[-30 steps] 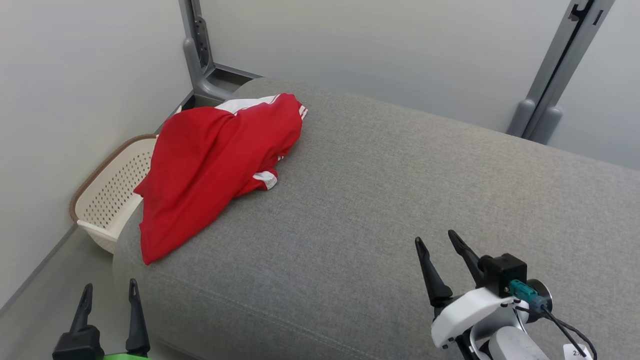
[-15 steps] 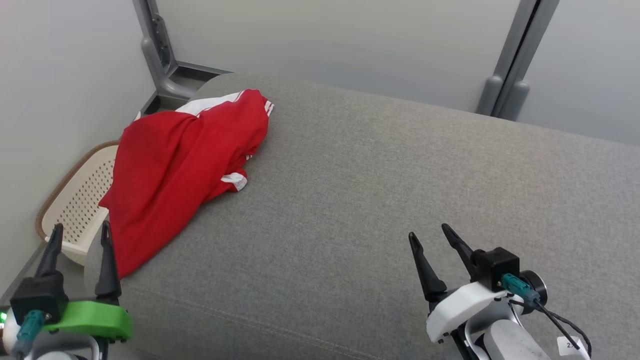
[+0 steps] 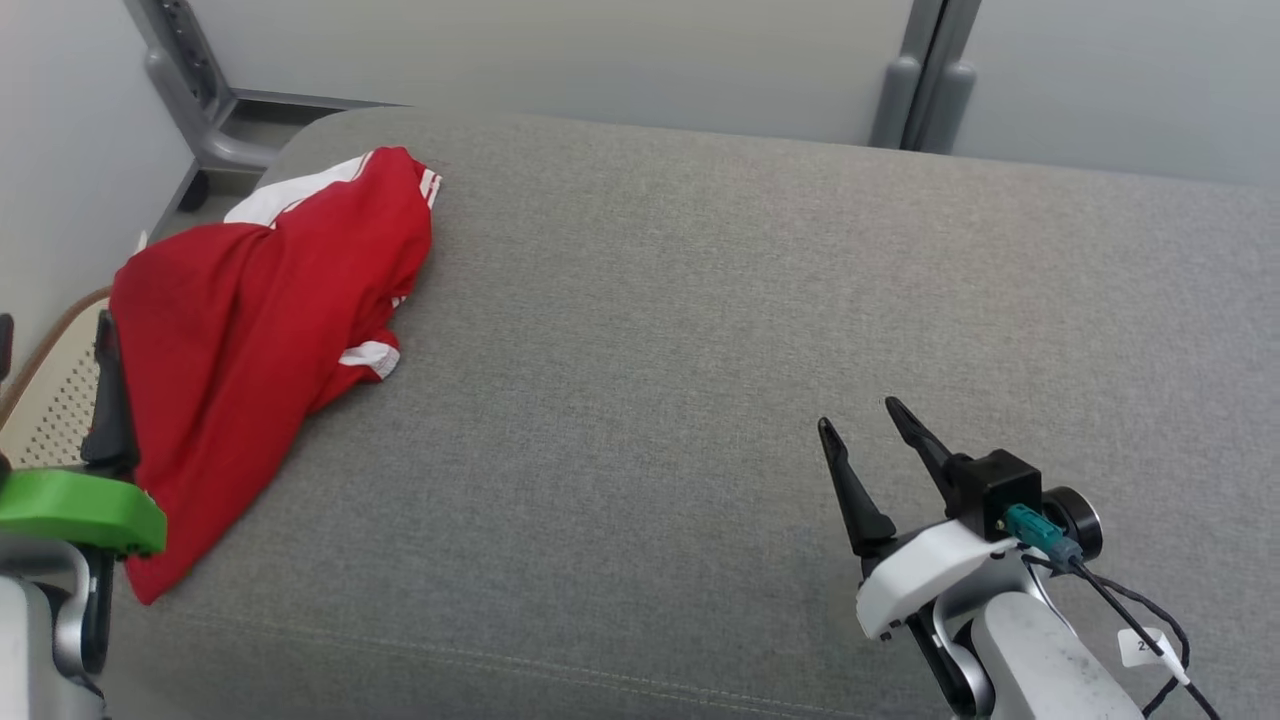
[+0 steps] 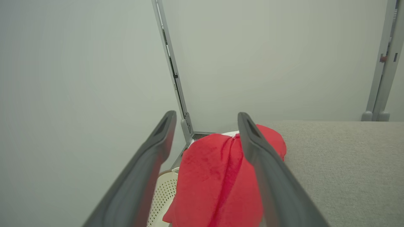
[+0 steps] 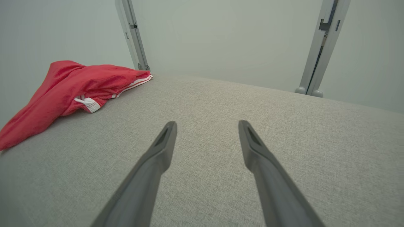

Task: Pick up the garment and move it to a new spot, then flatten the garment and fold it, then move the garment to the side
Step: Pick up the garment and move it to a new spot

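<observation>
The garment (image 3: 250,300) is a red shirt with white trim, lying crumpled on the far left end of the grey cushioned surface (image 3: 700,350), its lower part hanging over the left edge. My left gripper (image 3: 55,325) is open at the garment's left edge, well above it. In the left wrist view the left gripper (image 4: 205,115) has nothing between its fingers and the garment (image 4: 214,170) lies just ahead. My right gripper (image 3: 860,415) hovers open over bare cushion at the lower right, far from the garment (image 5: 72,85); the right wrist view shows this gripper (image 5: 207,123) holding nothing.
A cream perforated basket (image 3: 40,400) stands on the floor beside the cushion's left end, under the garment's hanging part. Grey metal posts (image 3: 920,80) rise against the pale walls behind. The cushion's middle and right are bare fabric.
The head camera has swung, sliding the whole scene leftward in the picture. My left gripper has risen from below the cushion's front corner to above the garment's left edge. The right gripper has hardly moved.
</observation>
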Robot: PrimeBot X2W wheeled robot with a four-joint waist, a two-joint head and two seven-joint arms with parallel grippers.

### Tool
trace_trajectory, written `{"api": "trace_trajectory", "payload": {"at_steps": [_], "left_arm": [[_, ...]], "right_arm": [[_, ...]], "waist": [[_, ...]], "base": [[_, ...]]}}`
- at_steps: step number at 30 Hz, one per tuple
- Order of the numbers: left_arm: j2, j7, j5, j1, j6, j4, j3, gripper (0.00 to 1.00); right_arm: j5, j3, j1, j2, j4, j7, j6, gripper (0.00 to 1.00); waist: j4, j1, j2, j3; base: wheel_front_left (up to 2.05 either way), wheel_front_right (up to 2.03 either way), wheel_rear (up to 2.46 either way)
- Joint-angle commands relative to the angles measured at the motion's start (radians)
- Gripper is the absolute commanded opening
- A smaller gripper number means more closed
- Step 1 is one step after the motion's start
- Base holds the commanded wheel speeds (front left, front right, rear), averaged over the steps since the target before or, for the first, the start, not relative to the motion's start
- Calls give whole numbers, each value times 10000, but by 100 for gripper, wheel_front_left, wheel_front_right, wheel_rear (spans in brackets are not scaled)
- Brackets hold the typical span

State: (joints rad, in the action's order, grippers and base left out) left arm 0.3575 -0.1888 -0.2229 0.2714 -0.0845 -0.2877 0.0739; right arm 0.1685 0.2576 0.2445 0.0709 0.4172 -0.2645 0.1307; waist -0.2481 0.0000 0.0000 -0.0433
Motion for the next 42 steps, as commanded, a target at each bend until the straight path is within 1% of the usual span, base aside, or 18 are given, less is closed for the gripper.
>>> {"api": "trace_trajectory", "payload": {"at_steps": [1, 4, 5, 8, 10, 14, 17, 19, 23, 30, 33, 34, 40, 42], "left_arm": [[124, 47, -144, 424, -95, -172, 16, 100], [357, 183, -442, 927, -240, -669, -33, 100], [526, 226, -427, 1060, -293, -849, -99, 100], [693, 277, -611, 1369, -335, -1194, -143, 100], [946, 327, -643, 1641, -379, -1587, -275, 100], [1258, 467, -896, 2099, -433, -2204, -466, 100], [1535, 635, -1285, 2614, -455, -2914, -705, 100], [1686, 766, -1385, 2834, -462, -3238, -958, 100], [2044, 992, -1940, 3306, -459, -3798, -1523, 100], [2573, 1943, -2946, 4081, -460, -4757, -2691, 100], [2775, 2345, -3196, 4398, -461, -5201, -3105, 100], [2948, 2482, -3184, 4628, -458, -5473, -3343, 100], [3003, 2993, -3238, 5053, -451, -6378, -3984, 100], [2856, 3152, -3523, 5099, -451, -6589, -4109, 100]], "right_arm": [[-64, -6, 173, 47, -60, -27, 1, 100], [-17, -25, 307, 123, -89, -27, 1, 100], [-21, -34, 342, 126, -108, -27, 1, 100], [-4, -66, 416, 140, -145, -25, 1, 100], [-13, -94, 483, 153, -182, -25, 1, 100], [31, -99, 592, 178, -227, -25, 1, 100], [18, -115, 741, 186, -308, -27, 1, 100], [13, -128, 759, 196, -326, -27, 1, 100], [-16, -170, 891, 198, -374, -27, 1, 100], [-56, -272, 1051, 290, -465, -27, 1, 100], [-58, -286, 1109, 310, -503, -27, 1, 100], [-54, -282, 1135, 333, -533, -27, 1, 100], [-95, -283, 1240, 316, -621, -27, 1, 100], [-107, -291, 1256, 297, -632, -27, 1, 100]], "waist": [[621, 0, 0, -530], [931, 0, 0, -736], [1044, 0, 0, -797], [1244, 0, 0, -925], [1441, 0, 0, -1051], [1782, 0, 0, -1286], [2110, 0, 0, -1533], [2262, 0, 0, -1643], [2529, 0, 0, -1858], [2779, 0, 0, -2268], [2822, 0, 0, -2392], [2849, 0, 0, -2468], [2925, 0, 0, -2697], [2941, 0, 0, -2750]], "base": [[0, 0, 0], [0, 0, 0], [0, 0, 0], [0, 0, 0], [0, 0, 0], [0, 0, 0], [0, 0, 0], [0, 0, 0], [0, 0, 0], [0, 0, 0], [0, 0, 0], [0, 0, 0], [0, 0, 0], [0, 0, 0]]}}
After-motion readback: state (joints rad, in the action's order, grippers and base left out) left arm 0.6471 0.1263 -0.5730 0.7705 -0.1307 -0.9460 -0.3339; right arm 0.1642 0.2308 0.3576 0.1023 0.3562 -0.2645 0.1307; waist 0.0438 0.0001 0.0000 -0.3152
